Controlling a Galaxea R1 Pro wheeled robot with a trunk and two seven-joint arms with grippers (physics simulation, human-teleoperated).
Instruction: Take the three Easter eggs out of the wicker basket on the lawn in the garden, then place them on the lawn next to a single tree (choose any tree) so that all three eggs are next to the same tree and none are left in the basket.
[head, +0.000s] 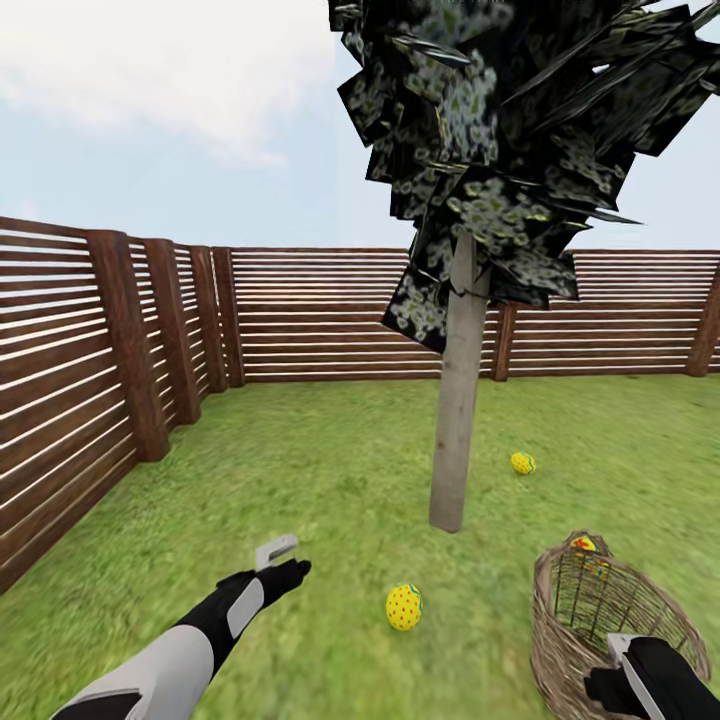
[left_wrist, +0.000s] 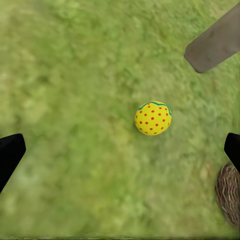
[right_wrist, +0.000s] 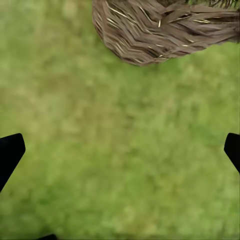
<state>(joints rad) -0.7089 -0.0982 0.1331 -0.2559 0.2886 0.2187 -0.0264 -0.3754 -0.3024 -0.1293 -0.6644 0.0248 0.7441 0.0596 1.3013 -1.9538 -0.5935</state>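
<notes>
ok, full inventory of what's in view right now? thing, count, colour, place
Easter eggs: three, yellow with red and blue marks; one on the lawn in front of the tree, one on the lawn beyond the trunk, to its right, one in the basket.
Wicker basket: one, brown, on the lawn at lower right.
Tree: one, pale grey trunk, dark mottled crown, centre.
Fence: brown slats, along the back and left.
Lawn: green, all around.
Left gripper: black, open, empty, above the near egg.
Right gripper: black, open, empty, over grass beside the basket.
</notes>
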